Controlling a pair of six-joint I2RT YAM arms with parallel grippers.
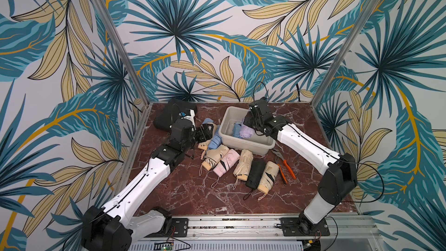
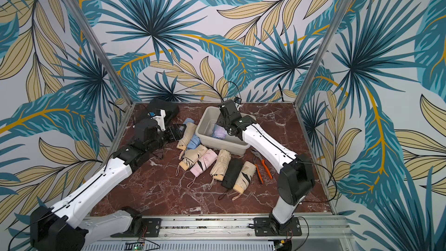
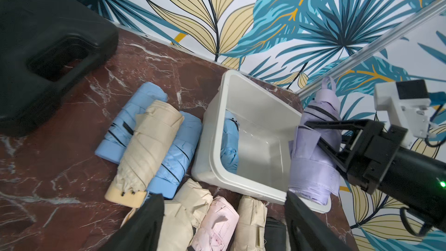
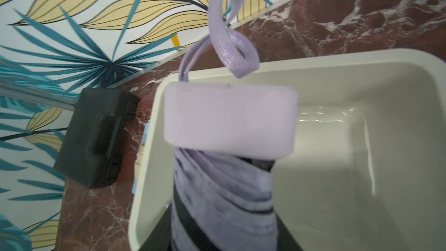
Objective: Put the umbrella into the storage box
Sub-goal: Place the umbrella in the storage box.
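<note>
right wrist: black case (image 4: pixel 96 138) near storage box (image 4: pixel 149 165)

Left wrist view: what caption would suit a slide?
Right gripper holds a lilac umbrella above the off-white storage box; other folded umbrellas lie on the marble table.

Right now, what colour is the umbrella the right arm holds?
Pale lilac; the umbrella shows best in the left wrist view.

No writing, label, brand or number is legible on the storage box (image 1: pixel 248 147) or anything else.
</note>
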